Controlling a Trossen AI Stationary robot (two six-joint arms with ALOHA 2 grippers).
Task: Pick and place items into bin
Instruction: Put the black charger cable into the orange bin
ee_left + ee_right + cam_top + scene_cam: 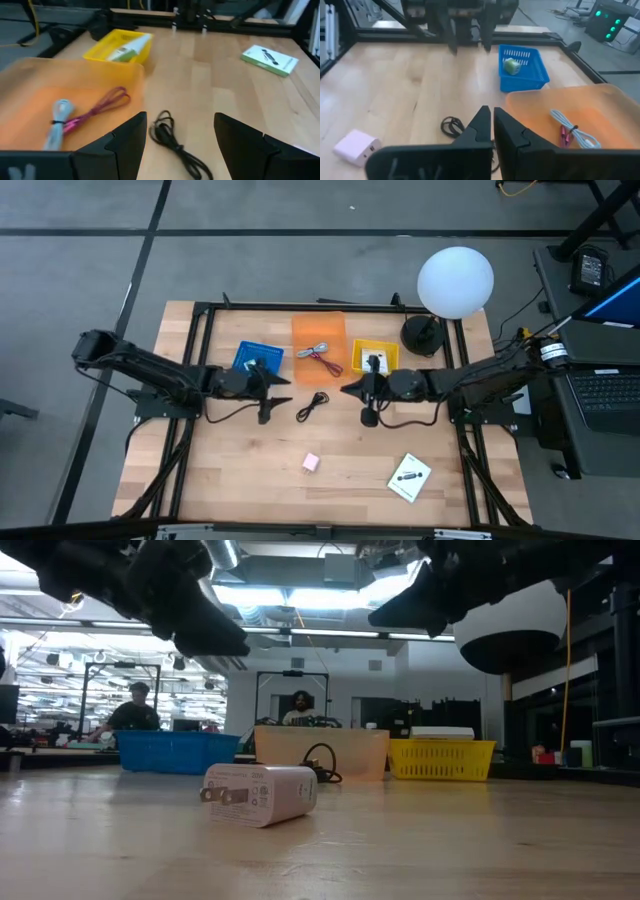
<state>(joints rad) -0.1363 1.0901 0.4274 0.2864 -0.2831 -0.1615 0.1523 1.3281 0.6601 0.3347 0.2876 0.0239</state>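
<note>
— Where does the left gripper (285,384) stand, and how are its fingers?

— It hangs above the table (250,470), fingers spread wide with nothing between them. Just ahead of it and slightly toward the near edge lies the coiled black cable (313,406), flat on the wood. The blue bin (258,357) sits right behind it, with a green piece (510,66) inside.

— And the right gripper (347,389)?

— It faces the left one across the cable, its fingers pressed together and holding nothing. Behind it is the yellow bin (375,357). Between the two tips, farther back, stands the orange bin (318,350), holding a pale cable (570,130) and a reddish cable (97,109).

— What else is loose?

— Toward the near edge from both grippers, a pink charger (311,463) lies on its side; nearer the right gripper's side rests a white card (409,478).
</note>
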